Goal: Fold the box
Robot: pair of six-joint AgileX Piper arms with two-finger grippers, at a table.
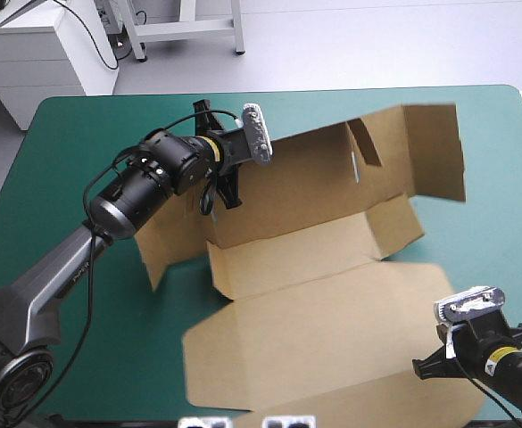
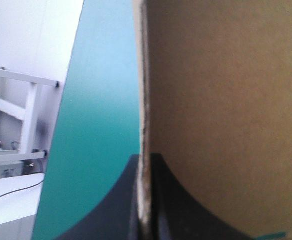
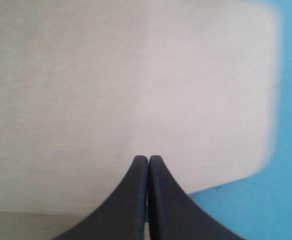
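Note:
The brown box lies partly raised on the teal-green cover. Its lid is flat toward the table's front edge, and its long back wall stands tilted, with a tall end flap at the right. My left gripper is at the left end of that wall. In the left wrist view, the left gripper is shut on the box, the board's edge running straight out between the fingers. My right gripper hovers over the lid's near right corner. In the right wrist view, the right gripper is shut with nothing in it, the lid beneath it.
A side flap of the box slopes down under the left arm. Bare teal-green cover shows to the right of the box and along the far edge. The lid's near edge reaches almost to the table's front edge.

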